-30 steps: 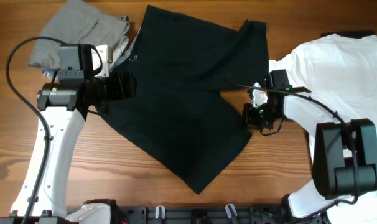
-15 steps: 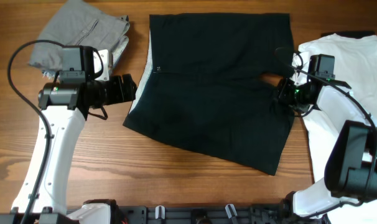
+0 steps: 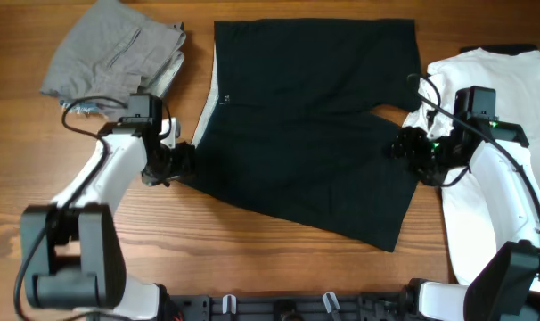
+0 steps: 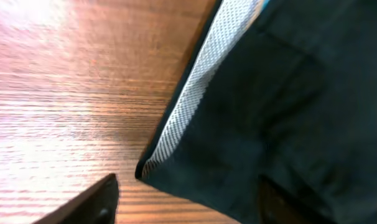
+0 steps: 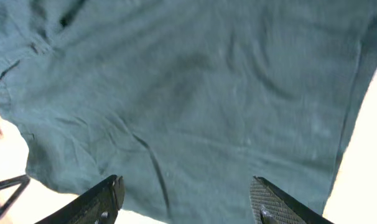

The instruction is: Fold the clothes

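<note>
The black garment (image 3: pixel 306 116) lies spread flat over the middle of the wooden table (image 3: pixel 252 267), its lower right corner reaching toward 5 o'clock. The grey shorts (image 3: pixel 110 53) sit crumpled at 10 o'clock, their top edge cut off by the frame. The white T-shirt (image 3: pixel 502 62) lies at 3 o'clock, running out of view on the right and partly hidden under the right arm (image 3: pixel 511 196). From overhead, the left gripper (image 3: pixel 183 162) is at the garment's lower left corner, at 9 o'clock, and its dark fingers merge with the cloth. The left wrist view shows its jaws apart, with the garment's corner and a strip of pale mesh lining (image 4: pixel 188 106) lying between them. One finger (image 4: pixel 92 202) stands clear against the wood, while the other is barely separable from the black fabric. The right gripper (image 3: pixel 402 147) is over the garment's right side, at 3 o'clock. In the right wrist view both fingers (image 5: pixel 104 199) are spread wide above wrinkled cloth and nothing is pinched. Whether either gripper touches the fabric cannot be told.
</note>
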Controlling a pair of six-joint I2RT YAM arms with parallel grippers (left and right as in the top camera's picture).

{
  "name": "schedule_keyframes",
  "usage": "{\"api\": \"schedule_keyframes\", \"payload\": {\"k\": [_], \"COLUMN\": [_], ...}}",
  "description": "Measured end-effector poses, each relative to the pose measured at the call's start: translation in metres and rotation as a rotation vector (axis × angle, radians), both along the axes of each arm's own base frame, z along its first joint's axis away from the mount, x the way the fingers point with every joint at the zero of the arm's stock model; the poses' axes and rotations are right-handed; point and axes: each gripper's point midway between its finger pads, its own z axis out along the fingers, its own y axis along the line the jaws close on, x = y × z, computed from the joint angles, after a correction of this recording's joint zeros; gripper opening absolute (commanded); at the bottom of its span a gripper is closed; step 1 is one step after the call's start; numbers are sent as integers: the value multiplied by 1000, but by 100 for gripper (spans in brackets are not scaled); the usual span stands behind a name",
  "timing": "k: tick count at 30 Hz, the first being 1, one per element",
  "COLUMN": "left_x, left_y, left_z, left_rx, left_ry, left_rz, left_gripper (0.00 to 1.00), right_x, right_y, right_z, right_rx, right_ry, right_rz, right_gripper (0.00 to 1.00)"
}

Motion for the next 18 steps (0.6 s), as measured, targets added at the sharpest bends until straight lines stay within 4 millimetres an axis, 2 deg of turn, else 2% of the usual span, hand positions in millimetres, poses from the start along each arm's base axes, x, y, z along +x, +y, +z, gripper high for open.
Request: {"api": "schedule_keyframes", "payload": {"k": [3, 6, 7, 10, 12, 15, 17, 18], "left_x": [-7, -6, -5, 3, 6, 5, 4, 4], "left_y": [0, 0, 0, 0, 1, -1, -2, -2], "left_z": [-19, -22, -23, -23, -25, -25, -25, -25], "left_rx": [1, 1, 1, 0, 4, -11, -18, -19], "left_ry": [71, 78, 77, 53, 47, 53, 59, 61], "left_rz": [-1, -1, -1, 4, 4, 1, 1, 1], "left_gripper": [54, 51, 46, 15, 4, 4, 4, 4], "right_x": [-4, -7, -7, -8, -12, -26, -47, -65], "right_y": [1, 1, 1, 0, -2, -2, 0, 2], "right_z": [-3, -6, -6, -8, -9, -18, -33, -45], "right_rx": [4, 8, 7, -1, -14, -18, -13, -10], "right_ry": [17, 30, 31, 37, 54, 115, 204, 270], "right_rz": [-8, -13, -13, -15, -18, -41, -80, -103], "right_gripper": [70, 70, 70, 70, 69, 65, 64, 62]}}
